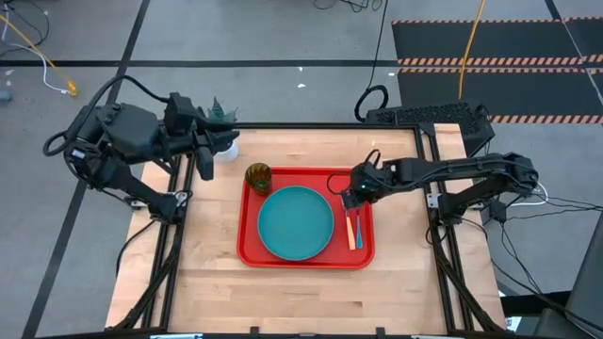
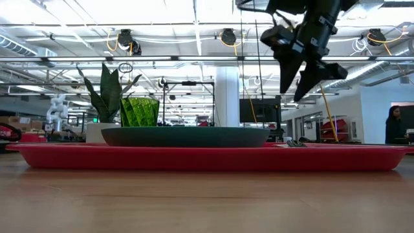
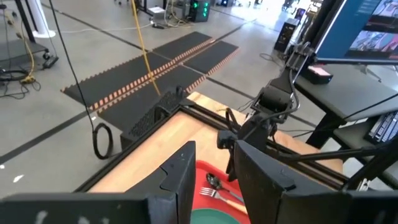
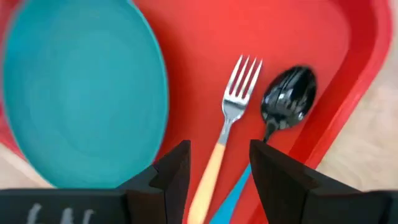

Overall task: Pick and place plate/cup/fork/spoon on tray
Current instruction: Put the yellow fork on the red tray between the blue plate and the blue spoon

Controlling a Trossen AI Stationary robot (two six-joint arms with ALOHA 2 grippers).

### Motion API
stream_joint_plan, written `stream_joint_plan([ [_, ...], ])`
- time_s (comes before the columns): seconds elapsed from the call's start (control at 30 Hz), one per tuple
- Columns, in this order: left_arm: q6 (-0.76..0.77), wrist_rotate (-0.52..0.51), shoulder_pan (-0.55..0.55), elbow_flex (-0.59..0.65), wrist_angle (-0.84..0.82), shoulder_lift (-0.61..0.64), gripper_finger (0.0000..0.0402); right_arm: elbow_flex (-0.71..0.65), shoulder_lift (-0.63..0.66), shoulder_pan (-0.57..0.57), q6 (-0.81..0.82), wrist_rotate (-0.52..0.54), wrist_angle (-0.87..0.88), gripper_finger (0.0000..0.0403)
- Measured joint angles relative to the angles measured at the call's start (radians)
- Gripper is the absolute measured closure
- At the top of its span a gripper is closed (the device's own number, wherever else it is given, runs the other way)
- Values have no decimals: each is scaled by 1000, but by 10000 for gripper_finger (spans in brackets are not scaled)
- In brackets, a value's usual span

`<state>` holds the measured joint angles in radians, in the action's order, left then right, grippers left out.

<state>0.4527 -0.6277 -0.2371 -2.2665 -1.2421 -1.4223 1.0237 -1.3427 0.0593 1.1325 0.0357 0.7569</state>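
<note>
Right pincer hangs above the right part of the large red rectangular plastic tray, fingers apart and empty, directly over the cutlery; the low view shows it raised well clear of the tray.

Below it lies the slim fork with silver metal tines and an orange-tan handle, flat on the tray floor, and just beside it on the right the slim spoon with a dark shiny metal bowl and a light blue handle. Both look light, rigid and thin, lying so low that a grip would be best across the handle, where there is less width than at the tines or bowl. The polished spoon bowl looks slippery. Their handles run very close together, so closing on one could nudge the other.

To the left of the fork sits the round flat teal plate, in the middle of the tray. It seems stiff and smooth, and its rim would be the only place to pinch. At the far left corner of the tray stands the small translucent olive-green tumbler, upright; it looks light and easy to tip, best taken around its wall.

All four items appear to be on the tray already. Left pincer waits off the tray's far left corner, fingers apart, near a white pot with a green plant on the wooden worktop.
</note>
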Motion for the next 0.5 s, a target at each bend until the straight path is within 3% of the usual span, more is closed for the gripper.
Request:
stream_joint_plan([
  [0.17,-2,-1,0,0,-26,-10,288,0,-93,-3,-19,-65,-19,248],
  [0.5,18,0,-1,0,-54,-13,288,0,-178,5,43,-38,-43,248],
])
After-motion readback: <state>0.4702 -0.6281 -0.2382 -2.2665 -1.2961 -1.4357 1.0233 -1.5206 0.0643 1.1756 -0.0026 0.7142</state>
